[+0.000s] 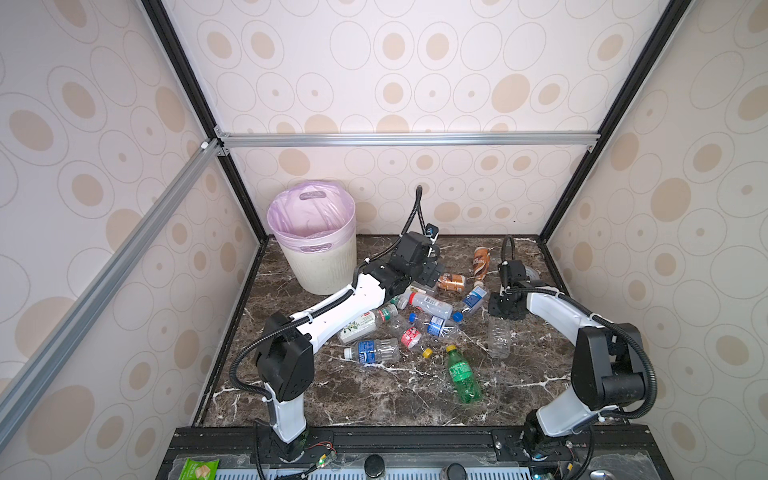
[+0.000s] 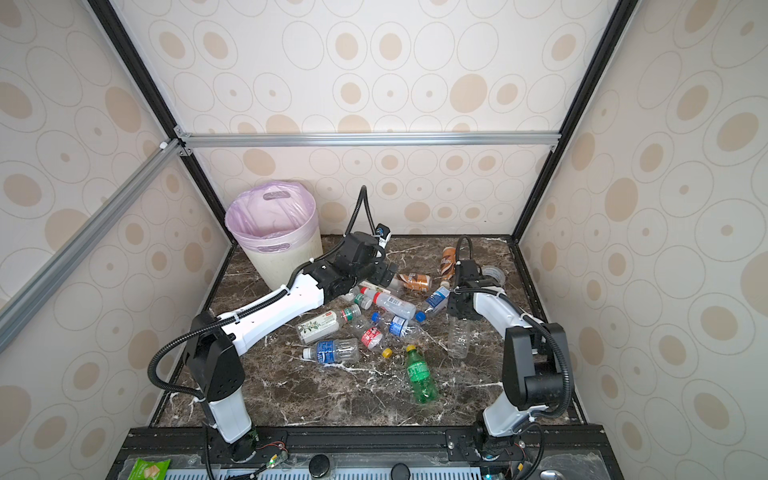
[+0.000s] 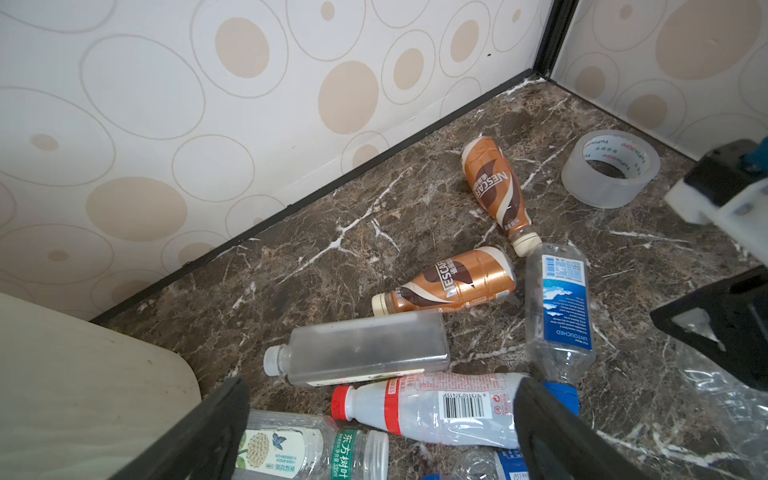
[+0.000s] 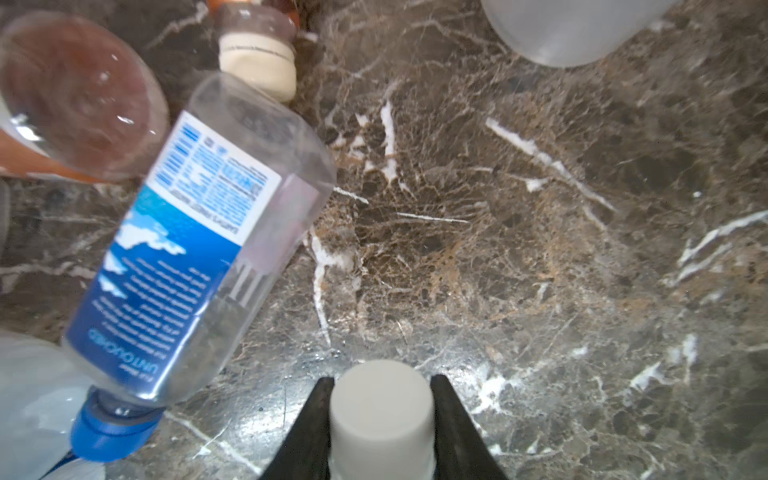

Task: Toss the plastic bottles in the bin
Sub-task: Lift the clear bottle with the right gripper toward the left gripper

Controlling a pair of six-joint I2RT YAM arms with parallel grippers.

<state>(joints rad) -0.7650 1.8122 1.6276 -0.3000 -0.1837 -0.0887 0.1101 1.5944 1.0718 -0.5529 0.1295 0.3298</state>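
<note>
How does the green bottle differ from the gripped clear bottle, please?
The green bottle has a yellow cap and a label; the clear bottle a white cap and no visible label. The green bottle lies free; the right gripper is shut on the clear bottle's cap. Both are outside the bin.

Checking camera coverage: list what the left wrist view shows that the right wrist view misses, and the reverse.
Left wrist only: the bin, the open left tool, the green-labelled bottle. Right wrist only: a clear view of the right tool shut on the white-capped bottle at its cap. Both: the blue-labelled bottle, the marble table.
</note>
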